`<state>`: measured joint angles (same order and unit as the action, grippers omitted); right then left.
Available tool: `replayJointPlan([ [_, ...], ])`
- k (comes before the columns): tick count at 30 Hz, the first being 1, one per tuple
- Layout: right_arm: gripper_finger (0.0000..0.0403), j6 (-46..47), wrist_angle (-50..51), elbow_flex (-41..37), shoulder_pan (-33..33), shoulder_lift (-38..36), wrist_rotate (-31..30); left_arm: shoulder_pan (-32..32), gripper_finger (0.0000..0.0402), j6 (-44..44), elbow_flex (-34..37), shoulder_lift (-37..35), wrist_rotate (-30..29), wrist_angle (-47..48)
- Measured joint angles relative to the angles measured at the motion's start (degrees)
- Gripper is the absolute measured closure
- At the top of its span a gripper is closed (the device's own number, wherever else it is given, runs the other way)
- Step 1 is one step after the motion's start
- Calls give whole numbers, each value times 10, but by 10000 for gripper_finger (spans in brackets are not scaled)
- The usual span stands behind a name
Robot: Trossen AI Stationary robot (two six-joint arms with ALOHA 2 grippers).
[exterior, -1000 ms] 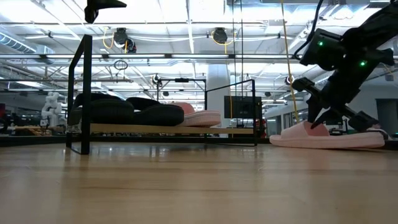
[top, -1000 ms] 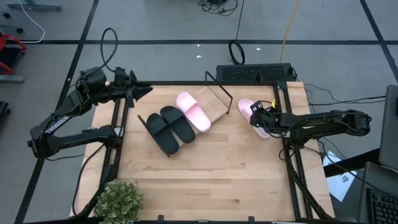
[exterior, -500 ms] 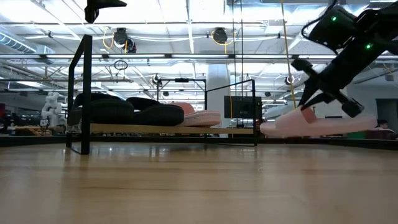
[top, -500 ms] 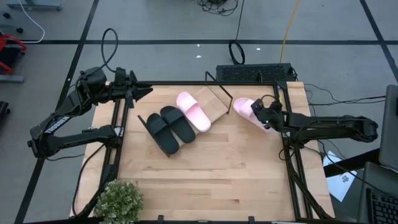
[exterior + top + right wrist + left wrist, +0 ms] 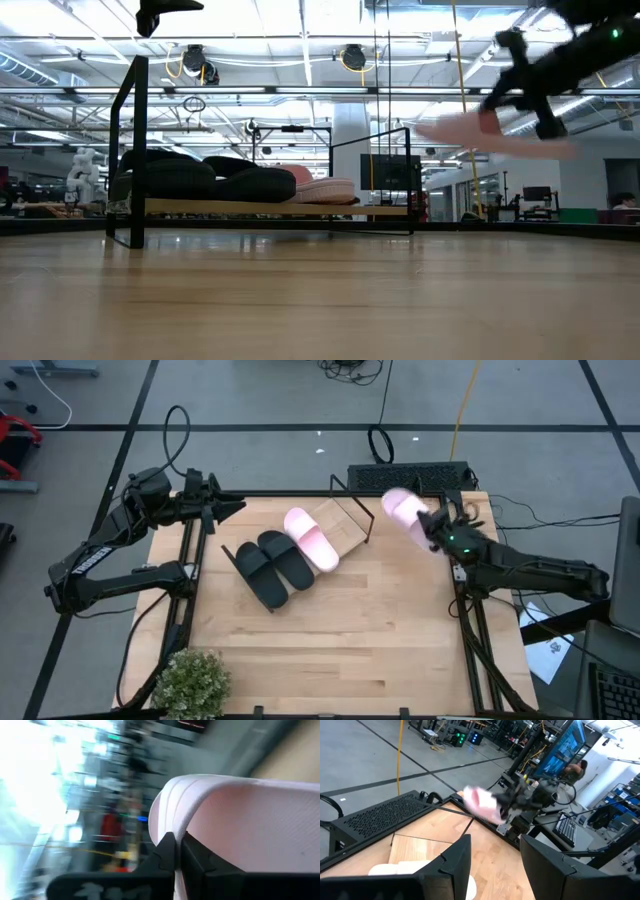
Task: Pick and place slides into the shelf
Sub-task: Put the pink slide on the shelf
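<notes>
Even, bright light falls from above on the wooden surface (image 5: 330, 630), with only faint, soft shadows. At table height the ceiling lamps (image 5: 345, 55) glare white and the near boards lie out of focus. The raised pink slide (image 5: 480, 133) is smeared by motion blur there. The right wrist view is streaked, its background perhaps overexposed.

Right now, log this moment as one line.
right pincer: holding pink slide aloft | left pincer: idle, table edge | shelf: three slides
</notes>
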<state>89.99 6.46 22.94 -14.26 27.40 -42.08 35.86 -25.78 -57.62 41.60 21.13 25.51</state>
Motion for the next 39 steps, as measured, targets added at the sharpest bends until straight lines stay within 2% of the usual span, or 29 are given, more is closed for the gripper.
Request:
replayJointPlan([
  [4,402,-135,-157,24,0,-10,-27,0,236,0,0,0,0,0],
  [8,402,-232,-270,75,8,26,-21,0,236,0,0,0,0,0],
  [12,402,-248,-276,154,28,108,-13,0,236,-1,0,0,-1,0],
  [19,402,-245,-285,327,58,305,-11,0,236,-3,0,0,-7,0],
  [23,402,-202,-283,411,71,405,-11,0,236,-2,0,0,-7,0],
  [26,402,-132,-268,446,81,467,-11,0,236,4,0,0,-7,0],
  [33,402,81,-223,452,99,563,6,0,236,14,0,0,-7,1],
  [39,402,117,-196,452,80,589,12,0,236,30,0,0,-7,17],
])
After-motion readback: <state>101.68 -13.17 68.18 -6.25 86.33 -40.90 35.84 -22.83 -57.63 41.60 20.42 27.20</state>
